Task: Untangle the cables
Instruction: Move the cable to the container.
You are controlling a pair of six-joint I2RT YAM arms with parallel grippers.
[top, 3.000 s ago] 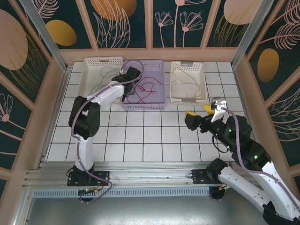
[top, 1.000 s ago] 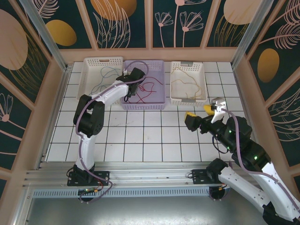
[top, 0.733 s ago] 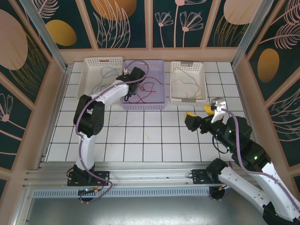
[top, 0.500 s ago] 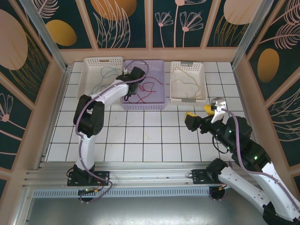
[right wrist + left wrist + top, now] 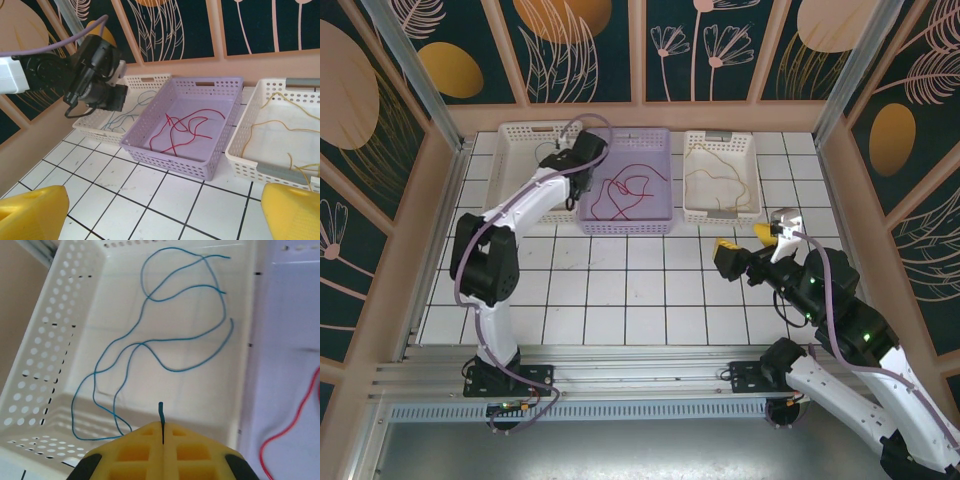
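Above the perforated white plastic basket [image 5: 45, 365] at the far left of the table, the left gripper [image 5: 162, 432] has its yellow pads pressed flat together on a thin blue wire [image 5: 160, 412]. The wire's short tip pokes out past the fingertips toward the basket's far wall. The rest of it appears to drop below the pads, where it is hidden.

Just beyond, loose blue wires [image 5: 150, 342] lie in long loops on the basket floor, running mainly near to far. I judge that a release here would land the held one among them.

To the right, past the basket's right wall, a red wire [image 5: 295, 420] lies in the lilac plastic basket [image 5: 290, 340]. The right gripper [image 5: 744, 238] hangs spread wide and empty at the near right, well apart. The left arm is much the nearer.
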